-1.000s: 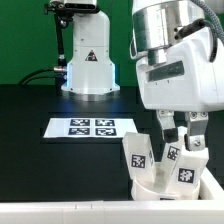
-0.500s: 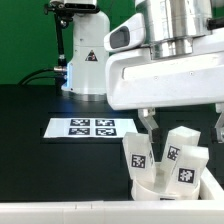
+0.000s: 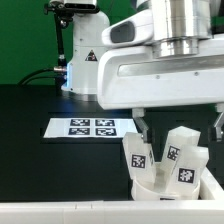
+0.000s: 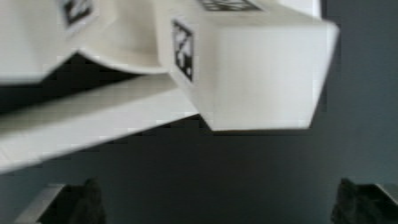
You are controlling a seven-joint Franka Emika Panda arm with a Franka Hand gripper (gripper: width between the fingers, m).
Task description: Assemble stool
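A: Three legs (image 3: pixel 163 157) stand on the seat (image 3: pixel 170 186) at the exterior view's lower right, all tagged, each leaning a little off upright. None looks driven home yet, though I can't see the sockets.

B: And the end effector (image 3: pixel 181 122)?

A: Spread wide and empty. A second ago it sat turned, fingers close over the legs; now it has swung square and lifted a touch, one finger by the left leg's top, the other right of the cluster, apart from it.

B: So it let go?

A: I'd judge it has finished with one leg and is lining up anew. In the wrist view the fingertips (image 4: pixel 75 202) show at the frame's edge, well apart, with one leg's blunt end (image 4: pixel 258 75) between them and nothing pinched.

B: What does that mean for the stool?

A: Legs are placed but probably loose. The next grasp likely takes a leg to twist or press it in. A tilted leg could tip if a finger clips it.

B: Anything else nearby?

A: The marker board (image 3: pixel 93 128) lies flat on the dark counter (image 3: pixel 40 160), well clear of the stool.
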